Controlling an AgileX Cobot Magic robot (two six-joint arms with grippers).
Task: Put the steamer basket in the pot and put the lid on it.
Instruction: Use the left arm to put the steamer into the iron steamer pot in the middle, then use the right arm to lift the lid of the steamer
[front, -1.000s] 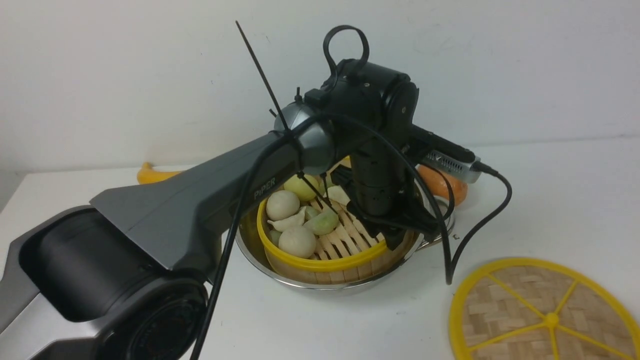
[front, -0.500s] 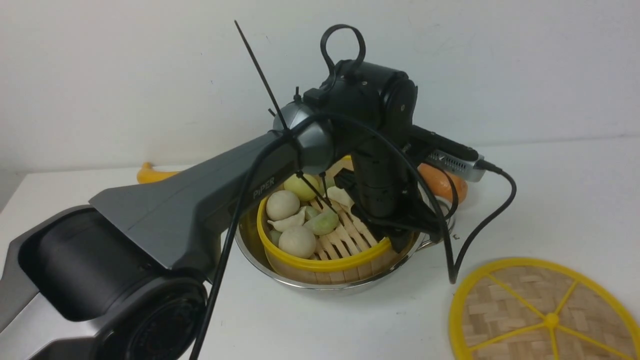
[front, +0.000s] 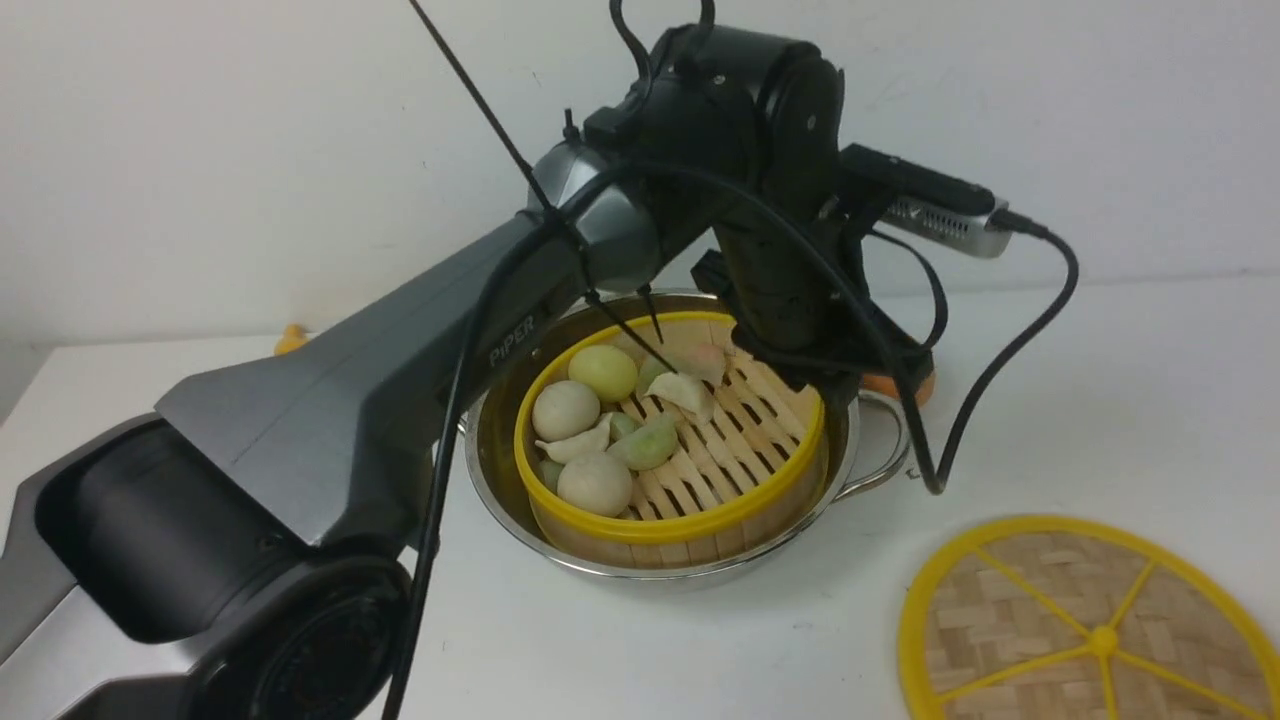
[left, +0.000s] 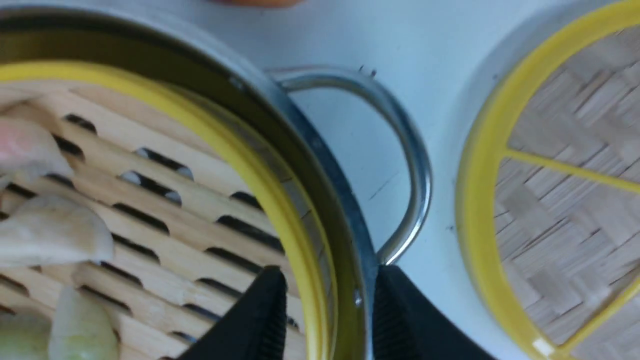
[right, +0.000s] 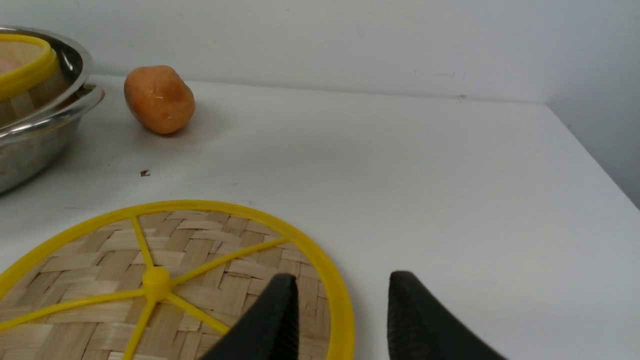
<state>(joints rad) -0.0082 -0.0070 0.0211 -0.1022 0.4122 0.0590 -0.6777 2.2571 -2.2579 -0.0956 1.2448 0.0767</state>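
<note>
The steamer basket (front: 660, 528), with yellow rim, slatted floor and pale dumplings and buns, sits inside the steel pot (front: 500, 490). My left gripper (front: 815, 378) hangs just above the basket's far right rim. In the left wrist view my left gripper (left: 327, 285) is open and empty, one finger over the basket (left: 150, 185) and the other outside the pot's rim (left: 300, 135) by its loop handle (left: 405, 145). The woven lid (front: 1090, 625) lies flat at the front right. My right gripper (right: 342, 285) is open and empty, pointing nearly level well above the table.
An orange potato-like toy (right: 159, 99) lies behind the pot on the right, partly hidden in the front view (front: 895, 385). A yellow object (front: 290, 340) peeks out behind my left arm. The table's right edge (right: 595, 155) is far from the lid.
My left arm has risen but is still at the basket's right rim. The basket stays in the pot. The lid has not moved.
</note>
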